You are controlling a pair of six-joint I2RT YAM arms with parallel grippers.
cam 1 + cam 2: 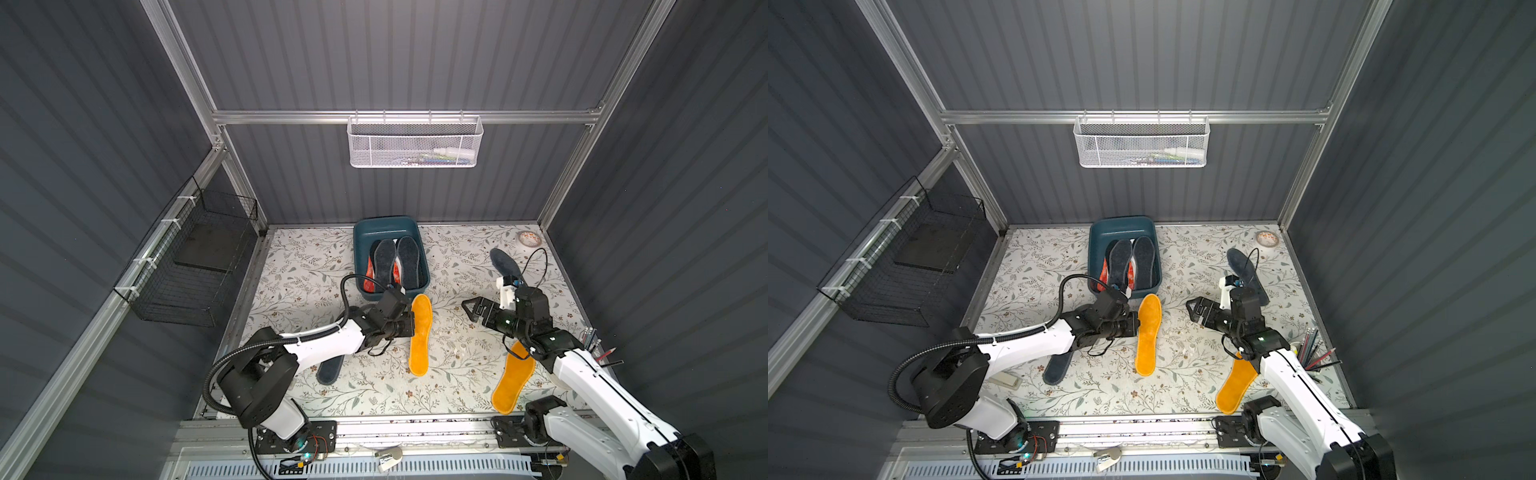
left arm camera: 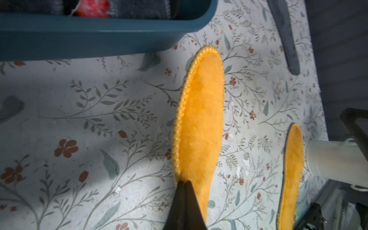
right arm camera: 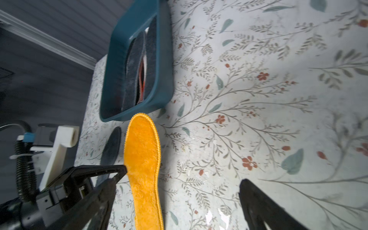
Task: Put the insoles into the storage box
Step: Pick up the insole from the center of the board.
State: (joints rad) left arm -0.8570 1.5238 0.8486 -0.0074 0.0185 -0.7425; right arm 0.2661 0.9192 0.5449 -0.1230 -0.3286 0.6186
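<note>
Clamping an edge of the orange insole (image 1: 420, 336) beside the storage box (image 1: 359, 249) is the left pincer (image 2: 184, 187); the right pincer (image 1: 469, 309) gapes.

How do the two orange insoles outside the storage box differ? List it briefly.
The left gripper is shut on the edge of the middle orange insole; nothing grips the right-side orange insole. The middle orange insole shows whole, its tip near the storage box; the right-side orange insole is partly hidden under the right arm. Both are fuzzy orange-yellow and not in the storage box.
</note>
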